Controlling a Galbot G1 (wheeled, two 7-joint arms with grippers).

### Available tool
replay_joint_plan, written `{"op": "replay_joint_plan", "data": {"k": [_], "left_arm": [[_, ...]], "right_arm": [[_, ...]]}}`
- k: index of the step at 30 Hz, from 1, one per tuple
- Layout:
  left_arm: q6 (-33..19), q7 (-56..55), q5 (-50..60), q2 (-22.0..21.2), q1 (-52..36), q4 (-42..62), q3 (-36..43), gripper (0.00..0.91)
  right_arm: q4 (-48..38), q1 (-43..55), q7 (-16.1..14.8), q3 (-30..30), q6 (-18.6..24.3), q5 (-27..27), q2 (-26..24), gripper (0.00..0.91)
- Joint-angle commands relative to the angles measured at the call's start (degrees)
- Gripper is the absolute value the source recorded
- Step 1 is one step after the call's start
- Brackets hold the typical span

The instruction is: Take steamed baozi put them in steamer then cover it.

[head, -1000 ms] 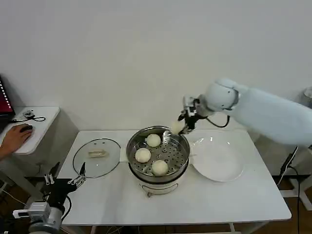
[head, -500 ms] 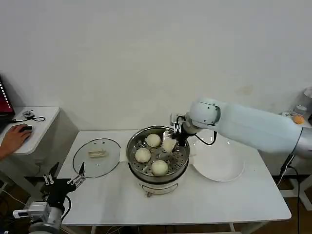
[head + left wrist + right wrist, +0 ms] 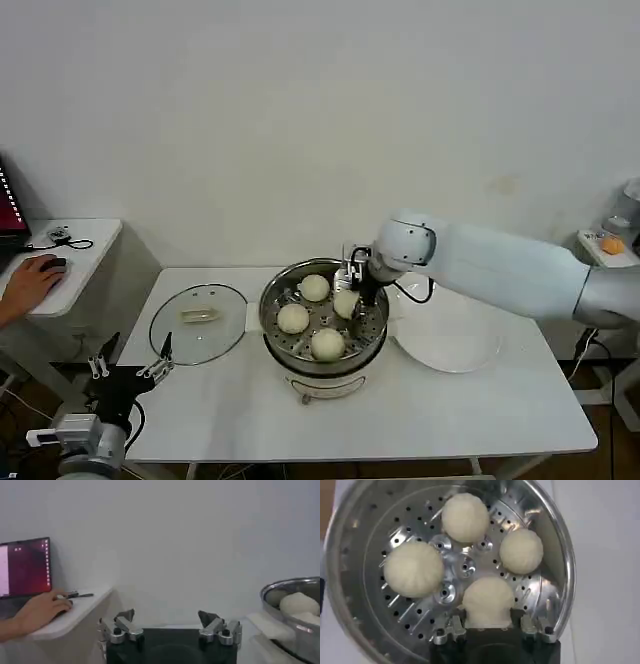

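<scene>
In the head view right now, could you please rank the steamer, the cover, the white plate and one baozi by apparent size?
1. Steamer
2. White plate and cover, too alike to separate
3. Baozi

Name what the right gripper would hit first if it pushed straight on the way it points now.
Holding the fourth baozi, the right gripper points down into the steamer; the bun would likely press onto the perforated tray first.

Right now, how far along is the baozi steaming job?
Three baozi already sit on the steamer's perforated tray. The fourth baozi is in hand: the right gripper is shut on it, low over the tray. The white plate is bare, so none remain to fetch. Left: release it, then fit the glass lid, lying on the table beside the steamer. The left gripper waits open.
</scene>
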Motion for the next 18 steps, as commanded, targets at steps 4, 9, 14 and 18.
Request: {"op": "replay_joint_plan", "data": {"k": [4, 9, 14, 18], "left_arm": [[-0.06, 0.0, 0.03, 0.07, 0.01, 0.19, -0.05, 0.907], [-0.08, -0.02, -0.04, 0.1, -0.21, 0.46, -0.05, 0.907], [-0.21, -0.07, -0.14, 0.04, -0.85, 1.38, 0.2, 0.907], [-0.6, -0.09, -0.06, -0.03, -1.52, 2.21, 1.03, 0.907]], "right_arm": [[-0.38, -0.49, 0.49, 2.14, -0.72, 0.13, 0.0, 0.907], [4.4, 1.96, 1.18, 5.67, -0.37, 1.16, -4.3, 0.907], [12.48, -0.73, 13.35, 11.7, 0.34, 3.39, -10.25, 0.907], [19.01, -11.8, 31.75, 21.11, 5.81, 3.75, -17.25, 0.907]]}}
